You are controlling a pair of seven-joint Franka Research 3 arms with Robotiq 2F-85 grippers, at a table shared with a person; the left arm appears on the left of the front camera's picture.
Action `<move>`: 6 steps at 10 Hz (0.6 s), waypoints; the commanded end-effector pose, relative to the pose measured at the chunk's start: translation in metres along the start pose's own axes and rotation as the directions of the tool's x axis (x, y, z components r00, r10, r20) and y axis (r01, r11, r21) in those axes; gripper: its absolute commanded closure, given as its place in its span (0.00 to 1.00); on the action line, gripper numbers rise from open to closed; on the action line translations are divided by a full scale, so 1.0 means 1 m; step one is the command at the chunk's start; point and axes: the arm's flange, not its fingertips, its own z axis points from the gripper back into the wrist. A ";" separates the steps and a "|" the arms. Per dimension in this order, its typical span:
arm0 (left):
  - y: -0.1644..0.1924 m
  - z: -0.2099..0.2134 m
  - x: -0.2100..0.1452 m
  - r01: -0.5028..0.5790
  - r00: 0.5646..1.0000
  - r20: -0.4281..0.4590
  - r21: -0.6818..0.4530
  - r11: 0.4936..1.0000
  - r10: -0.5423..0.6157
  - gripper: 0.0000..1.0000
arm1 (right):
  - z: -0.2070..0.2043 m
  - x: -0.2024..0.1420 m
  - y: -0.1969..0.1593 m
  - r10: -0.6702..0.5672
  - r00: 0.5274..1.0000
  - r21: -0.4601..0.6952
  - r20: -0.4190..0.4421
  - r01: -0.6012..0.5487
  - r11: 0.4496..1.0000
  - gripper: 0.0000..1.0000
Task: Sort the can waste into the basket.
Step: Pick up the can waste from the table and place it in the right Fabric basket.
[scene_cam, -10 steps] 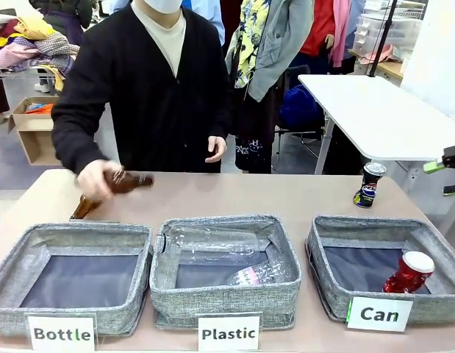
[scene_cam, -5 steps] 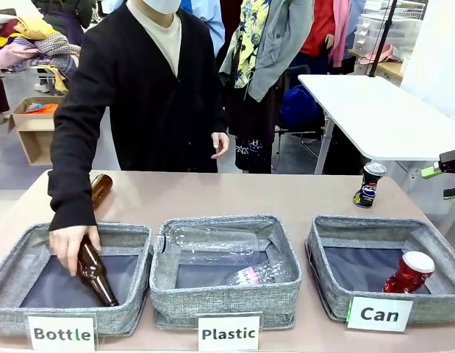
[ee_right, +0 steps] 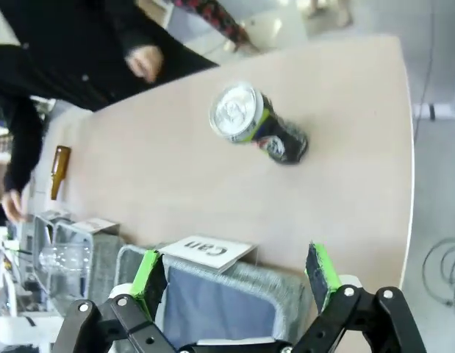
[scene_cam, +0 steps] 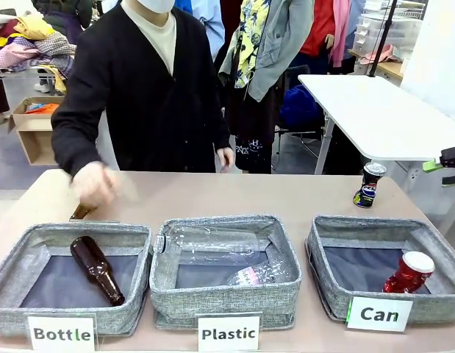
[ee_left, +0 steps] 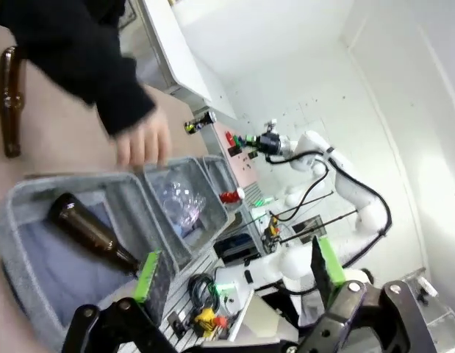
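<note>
Two cans, two places: the red can (scene_cam: 409, 272) leans inside the Can basket (scene_cam: 367, 226) at its 3 o'clock side, while the dark can (scene_cam: 369, 184) stands on the table (scene_cam: 249, 195) just beyond the basket at 12 o'clock. The left gripper (ee_left: 237, 268) and right gripper (ee_right: 238, 278) both gape wide, holding nothing.

Just ahead of my right gripper (ee_right: 234, 268), between its two fingers, a white card (ee_right: 205, 252) on the rim of the basket (ee_right: 278, 287) reads "Can", askew in my wrist's view. Well off to that gripper's left, the middle basket (scene_cam: 220, 298) bears a second card (scene_cam: 228, 333) reading "Plastic", and the farthest basket (scene_cam: 14, 323) a third card (scene_cam: 61, 333) reading "Bottle". Beyond my right fingertips the dark can (ee_right: 275, 140) has coloured print I cannot read
</note>
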 end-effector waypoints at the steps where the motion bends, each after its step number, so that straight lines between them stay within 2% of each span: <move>1: -0.015 0.039 -0.019 0.019 0.999 -0.031 0.013 1.000 -0.019 0.00 | -0.024 0.011 -0.029 0.131 0.991 0.086 0.042 -0.134 0.987 0.00; 3: -0.008 0.043 -0.035 -0.001 0.998 -0.071 0.032 0.999 0.003 0.00 | -0.042 0.011 -0.038 0.287 0.957 0.118 0.035 -0.289 0.950 0.00; 4: -0.004 0.037 -0.039 -0.012 0.995 -0.095 0.032 0.999 0.015 0.00 | -0.049 0.009 -0.040 0.375 0.926 0.114 0.038 -0.377 0.919 0.00; 6: 0.002 -0.002 -0.044 -0.014 0.982 -0.186 0.019 1.000 0.018 0.00 | -0.065 0.005 -0.044 0.431 0.902 0.110 0.038 -0.432 0.895 0.00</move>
